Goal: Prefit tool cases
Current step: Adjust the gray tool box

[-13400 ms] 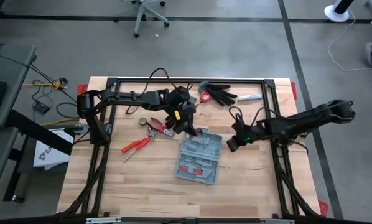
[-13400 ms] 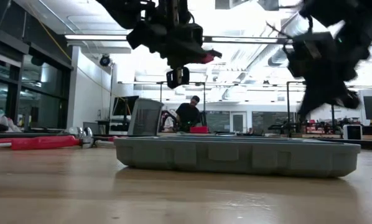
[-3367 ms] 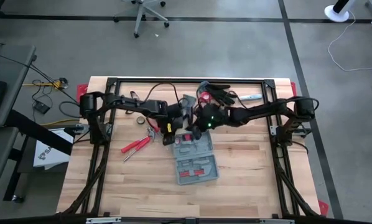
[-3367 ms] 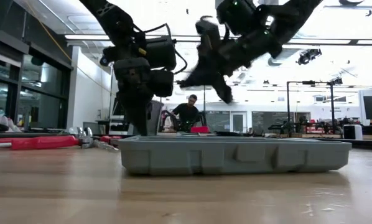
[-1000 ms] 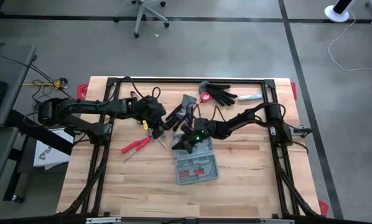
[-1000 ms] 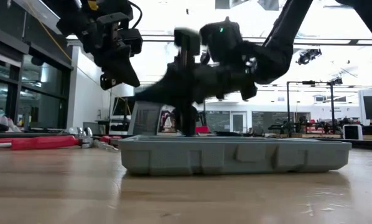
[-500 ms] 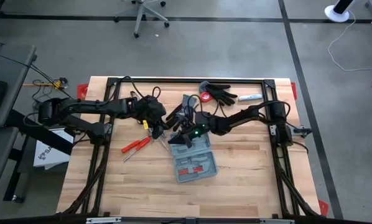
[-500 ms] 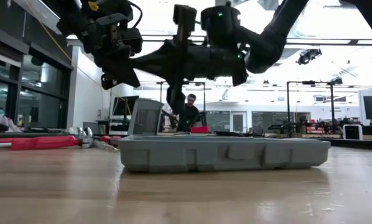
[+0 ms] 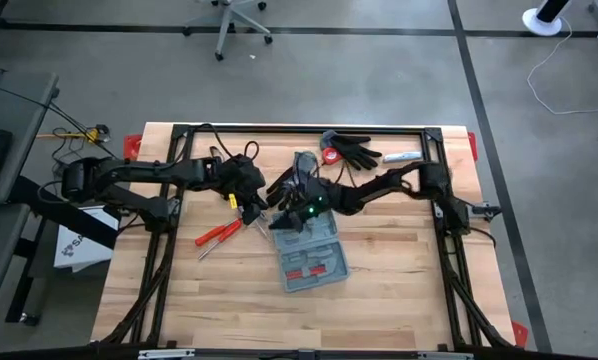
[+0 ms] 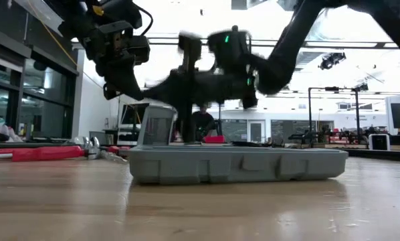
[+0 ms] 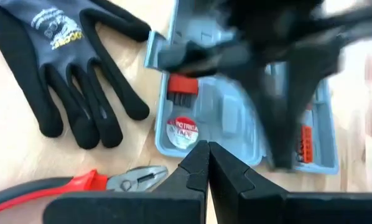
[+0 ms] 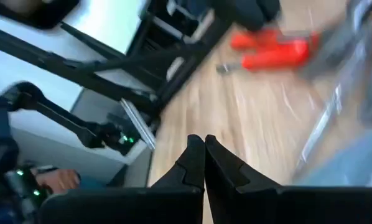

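The grey-blue tool case [image 9: 314, 260] lies open and flat at mid-table, with red-handled tools in its near half. It shows as a low grey block [image 10: 240, 164] in the low view and in part [image 11: 236, 118] in the left wrist view. My right gripper [image 9: 281, 222] is shut [image 12: 203, 140]. It reaches in from the table's right, almost level, over the case's far left corner. My left gripper [image 9: 254, 205] is shut [image 11: 208, 146] and hangs clear of the table [image 10: 123, 84], left of the case and above loose pliers. My right gripper has its shut fingers at the case's far left corner [image 9: 282, 228], coming from the table's right and slanting slightly down. Blur keeps me from telling whether the fingers touch the case.
Red-handled screwdrivers [image 9: 219, 232] lie left of the case, with pliers under my left gripper. Black gloves [image 9: 357, 152] and a red tape roll [image 9: 330, 155] lie at the far edge. One glove [image 11: 68, 68] lies near the case. A person [image 10: 201, 124] sits far behind.
My right gripper has gone toward the table's left edge over the far end of the case, rising and then dipping again. The case has slid and turned a little toward the table's left while staying flat on the wood.
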{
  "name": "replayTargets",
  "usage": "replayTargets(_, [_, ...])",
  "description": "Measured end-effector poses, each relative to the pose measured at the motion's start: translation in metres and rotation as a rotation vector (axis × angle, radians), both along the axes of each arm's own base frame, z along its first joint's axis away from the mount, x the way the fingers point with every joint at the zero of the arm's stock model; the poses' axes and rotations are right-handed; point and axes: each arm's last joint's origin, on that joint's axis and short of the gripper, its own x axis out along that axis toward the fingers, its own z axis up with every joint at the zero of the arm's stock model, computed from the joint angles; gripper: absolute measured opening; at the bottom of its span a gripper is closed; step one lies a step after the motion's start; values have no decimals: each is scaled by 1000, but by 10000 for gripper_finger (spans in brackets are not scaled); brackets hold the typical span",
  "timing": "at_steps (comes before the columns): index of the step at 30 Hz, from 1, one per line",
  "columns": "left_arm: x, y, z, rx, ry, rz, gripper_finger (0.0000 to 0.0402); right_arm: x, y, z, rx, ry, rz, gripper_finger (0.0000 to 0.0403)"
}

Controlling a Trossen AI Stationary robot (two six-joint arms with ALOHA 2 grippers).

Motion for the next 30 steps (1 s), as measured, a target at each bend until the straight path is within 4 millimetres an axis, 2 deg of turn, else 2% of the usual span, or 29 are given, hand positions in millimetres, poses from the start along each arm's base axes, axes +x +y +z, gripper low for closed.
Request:
replayTargets(4, [1,0,1,3,-8,0,0,-7,-8,53,-67,-131,0,0])
replayTargets(7, [1,0,0,9,-7,5,0,-16,-12,68,-137,-67,1,0])
replayTargets(11, [1,1,1,15,-13,9,0,-39,-17,91,-275,75,8,0])
replayTargets(15, [2,2,0,34,-8,27,0,-66,-17,87,-426,352,1,0])
replayTargets(18, [6,2,-6,17,6,39,0,-82,-16,86,-490,495,9,0])
replayTargets(21, [16,3,-17,-54,12,14,0,-92,-13,72,-512,615,20,0])
replayTargets(30, [32,-9,-71,-213,219,-43,0,-115,0,23,-417,675,-60,0])
